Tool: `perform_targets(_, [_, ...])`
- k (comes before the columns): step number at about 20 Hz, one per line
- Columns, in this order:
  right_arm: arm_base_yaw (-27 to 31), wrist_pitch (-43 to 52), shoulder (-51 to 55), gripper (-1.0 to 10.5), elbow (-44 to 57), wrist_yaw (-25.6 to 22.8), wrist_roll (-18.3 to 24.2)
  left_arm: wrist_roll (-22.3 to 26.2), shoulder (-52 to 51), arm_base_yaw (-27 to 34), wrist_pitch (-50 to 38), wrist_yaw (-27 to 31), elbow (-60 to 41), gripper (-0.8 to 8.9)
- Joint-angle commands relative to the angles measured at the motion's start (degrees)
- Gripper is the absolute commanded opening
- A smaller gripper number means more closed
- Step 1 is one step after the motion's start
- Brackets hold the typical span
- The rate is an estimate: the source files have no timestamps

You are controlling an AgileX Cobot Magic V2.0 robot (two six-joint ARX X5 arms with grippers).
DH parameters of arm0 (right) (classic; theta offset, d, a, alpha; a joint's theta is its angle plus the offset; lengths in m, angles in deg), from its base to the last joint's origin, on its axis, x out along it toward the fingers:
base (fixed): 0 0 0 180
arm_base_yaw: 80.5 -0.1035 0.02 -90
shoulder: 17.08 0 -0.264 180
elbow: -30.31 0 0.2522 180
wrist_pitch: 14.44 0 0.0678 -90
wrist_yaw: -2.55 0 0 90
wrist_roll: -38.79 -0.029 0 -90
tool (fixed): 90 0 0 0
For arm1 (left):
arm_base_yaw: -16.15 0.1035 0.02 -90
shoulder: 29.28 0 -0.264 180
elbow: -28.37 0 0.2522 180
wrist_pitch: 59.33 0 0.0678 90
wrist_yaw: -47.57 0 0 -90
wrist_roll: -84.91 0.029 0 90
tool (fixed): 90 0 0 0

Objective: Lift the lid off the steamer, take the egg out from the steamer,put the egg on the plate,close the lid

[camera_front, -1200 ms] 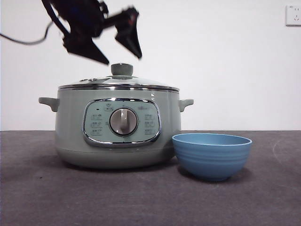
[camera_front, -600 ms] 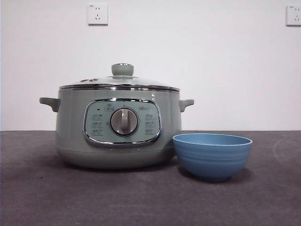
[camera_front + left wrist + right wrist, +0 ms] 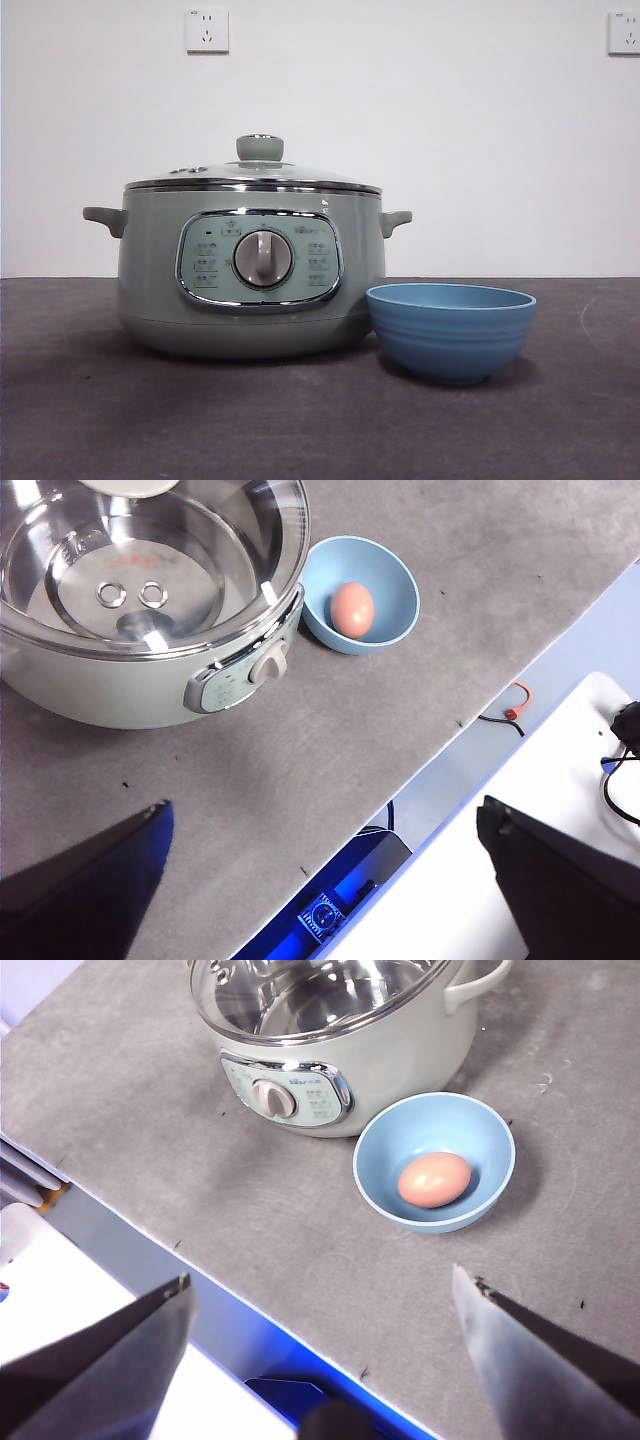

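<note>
1. The steamer [image 3: 250, 270] stands on the grey surface [image 3: 300, 420], its chrome-framed control panel and silver dial [image 3: 263, 259] facing the front camera.
2. The lid [image 3: 255, 178] sits closed on the steamer, level on the rim, with the pale green knob [image 3: 260, 148] upright on top.
3. Through the clear glass, the wrist views show a bare metal interior with no egg inside.
4. The plate [image 3: 450, 330], a small blue bowl, rests on the surface just beside the steamer, on the side of the dial's right as seen from the front; from that view I cannot tell whether they touch.
5. The egg [image 3: 434, 1179] lies inside the plate, near its middle; it also shows in the left wrist view [image 3: 352, 608].
6. The left tool [image 3: 320, 880] hangs high above the surface's edge, well apart from the steamer, jaws spread wide and holding nothing.
7. The right tool [image 3: 320, 1350] likewise hovers high over the near edge, jaws wide apart and empty.
8. Neither arm appears in the front view.
</note>
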Motion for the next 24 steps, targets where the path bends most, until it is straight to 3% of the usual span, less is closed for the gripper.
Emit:
perform_targets(1, [-0.1, 0.1, 0.1, 3.5, 0.5, 0.1, -0.4, 0.2, 0.0, -0.2, -0.3, 0.1, -0.2, 3.23])
perform_targets(3, [-0.1, 0.1, 0.1, 0.1, 0.5, 0.1, -0.4, 0.3, 0.0, -0.2, -0.3, 0.1, -0.2, 0.20])
perform_targets(4, [-0.1, 0.1, 0.1, -0.1, 0.5, 0.1, -0.3, 0.3, 0.0, -0.2, -0.4, 0.1, -0.2, -0.05])
perform_targets(24, [-0.1, 0.1, 0.1, 0.0, 0.5, -0.3, -0.3, 1.5, 0.0, -0.2, -2.1, 2.0, -0.2, -0.04])
